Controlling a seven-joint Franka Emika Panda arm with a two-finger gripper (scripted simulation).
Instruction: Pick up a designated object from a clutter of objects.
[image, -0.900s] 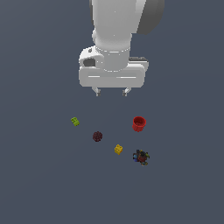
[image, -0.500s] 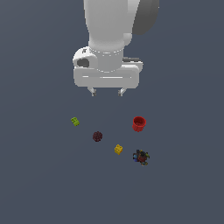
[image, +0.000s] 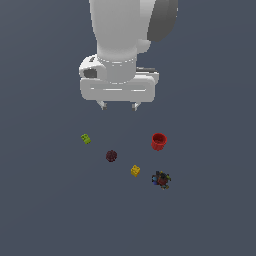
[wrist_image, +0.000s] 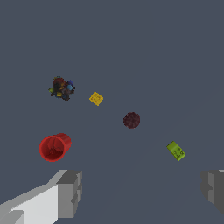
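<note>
The designated object, a tiny yellow-orange studded brick (image: 135, 171) (wrist_image: 96, 98), lies on the dark floor between a maroon ball (image: 111, 156) (wrist_image: 131, 120) and a dark multicoloured lump (image: 161, 179) (wrist_image: 61, 88). A red cup (image: 158, 141) (wrist_image: 54, 147) stands upright and a lime-green brick (image: 86, 139) (wrist_image: 176, 151) rests apart at the exterior view's left. My gripper (image: 119, 106) (wrist_image: 142, 192) hangs open well above the clutter, holding nothing, its fingertips (image: 103, 105) spread wide.
The floor is a plain dark grey surface with no edges or walls in view. The white arm (image: 122, 45) fills the upper middle of the exterior view.
The arm has swung toward the exterior view's left and the hand has turned a little. The fingers stay open. None of the five items has moved.
</note>
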